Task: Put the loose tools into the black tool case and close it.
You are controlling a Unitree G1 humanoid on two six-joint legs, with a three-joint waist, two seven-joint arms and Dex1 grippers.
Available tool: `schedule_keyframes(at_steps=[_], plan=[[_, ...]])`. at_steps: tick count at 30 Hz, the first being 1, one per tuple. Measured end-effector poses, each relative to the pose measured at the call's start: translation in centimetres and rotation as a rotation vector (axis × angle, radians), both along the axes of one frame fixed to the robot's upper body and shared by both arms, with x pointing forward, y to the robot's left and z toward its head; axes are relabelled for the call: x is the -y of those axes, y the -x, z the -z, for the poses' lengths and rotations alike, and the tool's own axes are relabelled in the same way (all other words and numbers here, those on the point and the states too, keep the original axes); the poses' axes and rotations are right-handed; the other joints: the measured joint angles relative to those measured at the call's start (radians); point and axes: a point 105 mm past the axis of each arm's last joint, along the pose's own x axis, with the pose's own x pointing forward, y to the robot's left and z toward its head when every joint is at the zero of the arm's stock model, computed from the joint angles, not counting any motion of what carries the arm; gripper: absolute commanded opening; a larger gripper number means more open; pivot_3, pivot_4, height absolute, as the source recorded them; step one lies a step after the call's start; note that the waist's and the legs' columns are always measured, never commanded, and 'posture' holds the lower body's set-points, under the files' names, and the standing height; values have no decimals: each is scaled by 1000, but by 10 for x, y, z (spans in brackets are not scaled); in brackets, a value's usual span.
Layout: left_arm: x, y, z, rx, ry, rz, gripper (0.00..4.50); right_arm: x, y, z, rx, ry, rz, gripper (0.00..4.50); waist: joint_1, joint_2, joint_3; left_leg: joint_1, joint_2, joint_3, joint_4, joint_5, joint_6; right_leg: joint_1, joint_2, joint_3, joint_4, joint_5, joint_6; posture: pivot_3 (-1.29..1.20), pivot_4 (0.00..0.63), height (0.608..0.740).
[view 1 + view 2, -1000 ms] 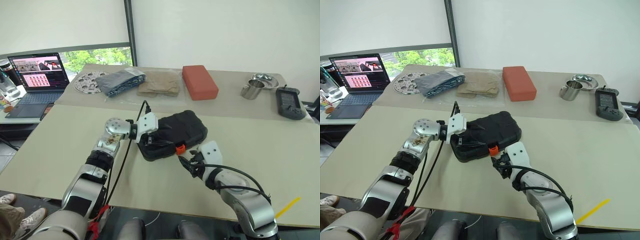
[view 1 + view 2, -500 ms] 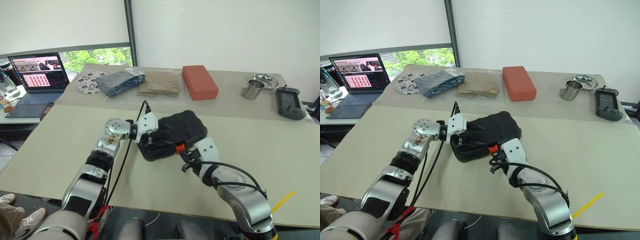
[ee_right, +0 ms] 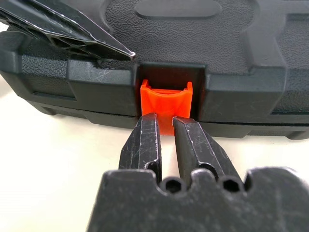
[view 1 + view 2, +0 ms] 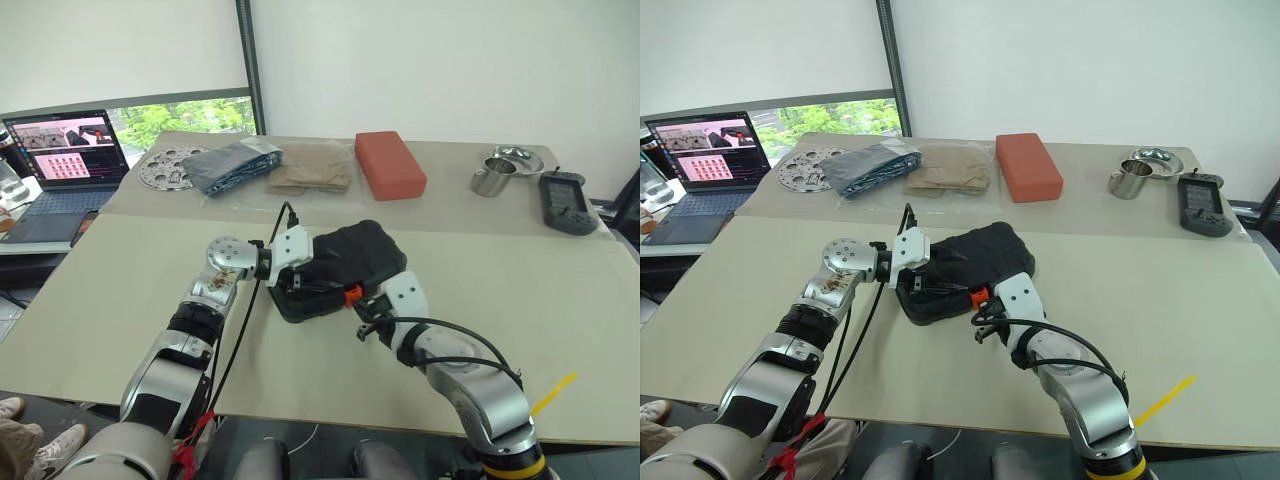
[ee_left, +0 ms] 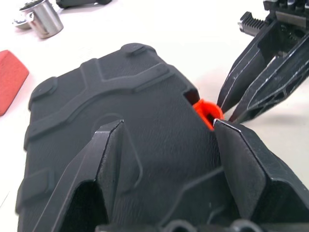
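The black tool case [image 4: 350, 258] lies closed on the table's near half, its orange latch [image 4: 352, 295] facing me. My left gripper [image 5: 166, 123] is open, its two fingers [image 5: 104, 145] spread over the ribbed lid at the case's left end. My right gripper [image 3: 164, 118] is shut, its tips pressed against the lower edge of the orange latch [image 3: 165, 99]. From the left wrist, the right gripper [image 5: 227, 108] shows beside the latch [image 5: 205, 110]. The loose tools are out of view.
On the far half lie a red-orange block [image 4: 390, 165], folded cloths [image 4: 235, 165], a round metal plate [image 4: 160, 168], a steel cup [image 4: 487, 180], a bowl [image 4: 510, 155] and a black device [image 4: 562, 200]. A laptop [image 4: 65, 145] stands at the far left.
My right gripper moved forward and left up to the orange latch and closed its fingers. The left gripper stayed on the lid. The head camera shifted slightly.
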Motion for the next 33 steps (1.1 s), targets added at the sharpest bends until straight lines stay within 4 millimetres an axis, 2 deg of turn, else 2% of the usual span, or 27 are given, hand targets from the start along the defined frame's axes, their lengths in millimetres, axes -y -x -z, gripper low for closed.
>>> schedule_keyframes(at_steps=[7, 13, 18, 20, 22, 24, 25, 26, 29, 33], plan=[[0, 0, 0, 1, 2, -5, 3161, 2, -3, 10, -36, 17, 4, 727, -2, 0, 0, 1, 0, 0, -1, 0, 0, 0, 1, 1, 0, 0, 0, 0, 150, 740], [-4, 1, 1, -54, 72, -48, 3161, 10, 1, 6, -29, 11, -48, 727, 0, 0, 0, -1, 1, 0, -2, 0, 0, -2, 1, 2, 0, 0, 0, 0, 150, 740], [-30, 5, -9, -171, 226, -145, 3161, 47, 7, -5, 33, 29, -96, 727, -8, 1, 3, -4, 1, 1, -4, 0, 0, -5, 1, 3, -2, 0, 0, 0, 150, 740], [-47, 10, -12, -209, 280, -199, 3161, 63, 8, -12, 68, 18, -132, 727, -15, 1, 4, -3, 2, 0, -5, 0, 0, -4, 2, 3, -1, 0, 0, 0, 150, 740], [-69, 16, -2, -272, 296, -284, 3161, 78, 8, -16, 93, -2, -161, 727, -22, 1, 9, -1, 2, 0, -5, 0, 0, -4, 3, 3, -1, 0, 0, 0, 150, 740], [-82, 23, -6, -274, 345, -337, 3161, 97, 8, -13, 85, -9, -176, 727, -20, -2, 15, -1, 3, -1, -5, 0, 0, -3, 2, 2, -1, 0, 0, 0, 150, 740], [-90, 28, -6, -276, 353, -372, 3161, 108, 7, -11, 76, -21, -180, 1217, -19, -2, 16, -1, 4, -1, -5, 0, 0, -3, 1, 2, -1, 0, -1, 0, 150, 740], [-98, 31, -5, -279, 355, -407, 3161, 116, 6, -12, 74, -39, -178, 1398, -20, -1, 17, 0, 4, 0, -5, 0, 0, -3, 0, 3, -1, 0, -1, 0, 150, 740], [-130, 47, 9, -316, 351, -559, 3161, 146, 1, -11, 77, -55, -160, 2442, -20, 1, 21, 0, 3, 1, -6, 0, 0, -2, -3, 5, -1, 3, -6, 0, 150, 740], [-156, 64, 27, -343, 317, -694, 3161, 167, 1, -6, 82, -69, -159, 3835, -10, 2, 28, -1, 2, 1, -6, 0, 0, -3, -6, 4, -2, 3, -7, 0, 150, 740]])
